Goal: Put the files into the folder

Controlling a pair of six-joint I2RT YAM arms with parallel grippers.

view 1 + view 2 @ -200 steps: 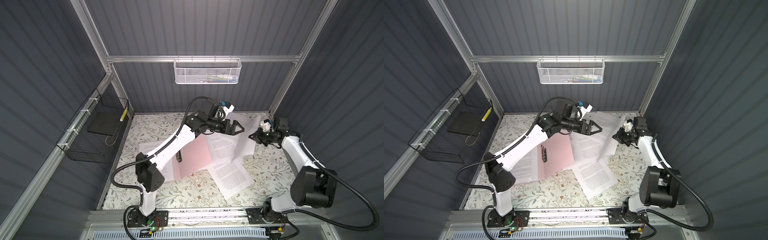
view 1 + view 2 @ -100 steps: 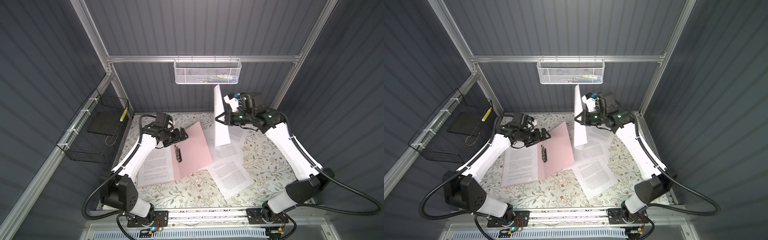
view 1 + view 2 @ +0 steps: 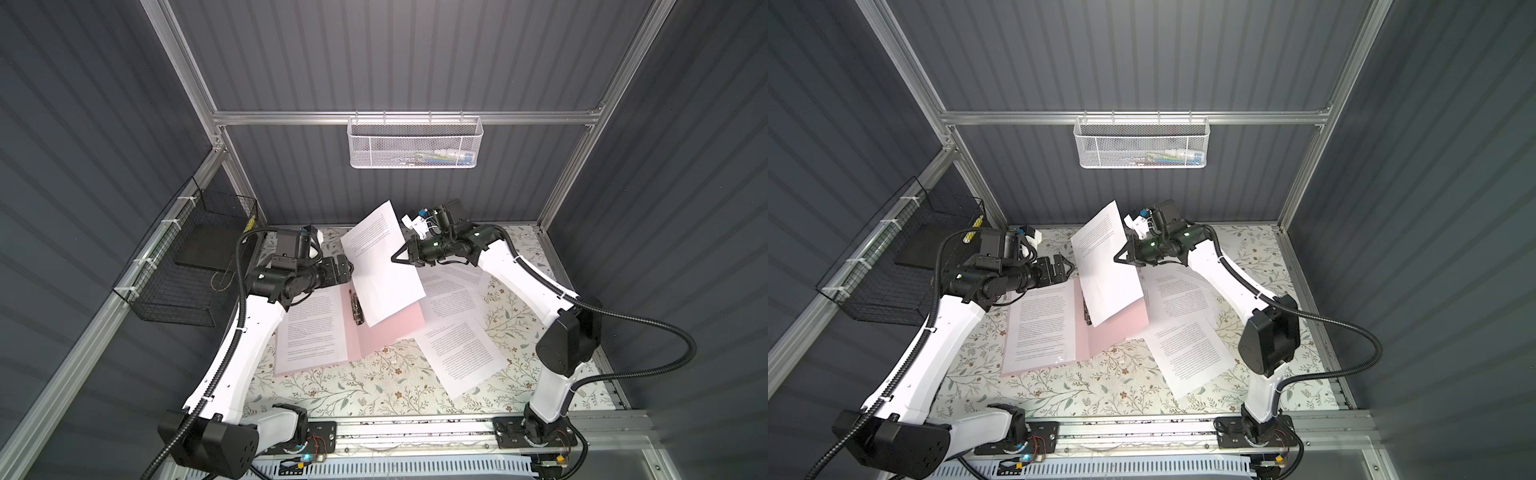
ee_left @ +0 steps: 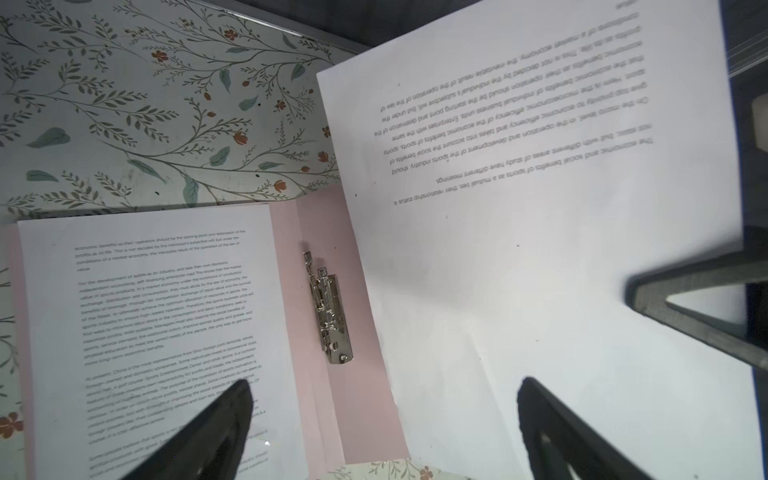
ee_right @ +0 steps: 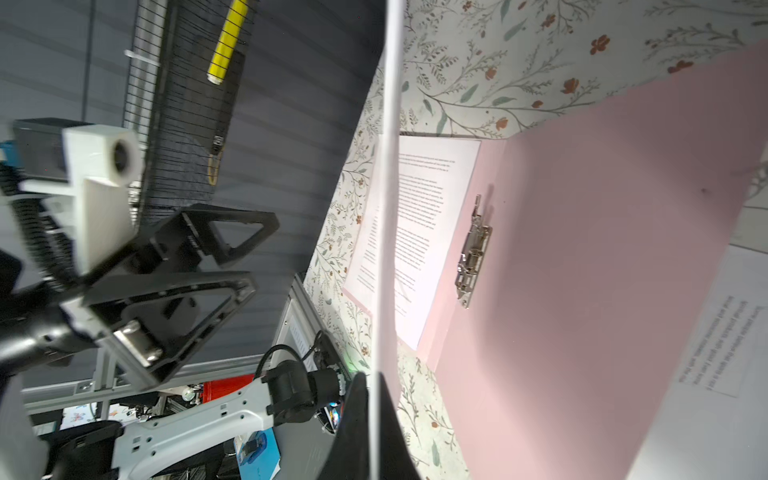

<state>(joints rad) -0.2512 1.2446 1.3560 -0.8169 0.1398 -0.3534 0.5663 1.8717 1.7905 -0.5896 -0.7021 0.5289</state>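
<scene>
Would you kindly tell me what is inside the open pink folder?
In the folder, a printed sheet lies on the left flap; a silver clip sits by the spine; the right flap is bare. Whether more sheets lie beneath it is hidden.

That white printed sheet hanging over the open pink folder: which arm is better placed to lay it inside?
Right. The right claw is shut on the white printed paper sheet, tilted above the thin pale pink folder. The left claw is open, holding nothing.
</scene>
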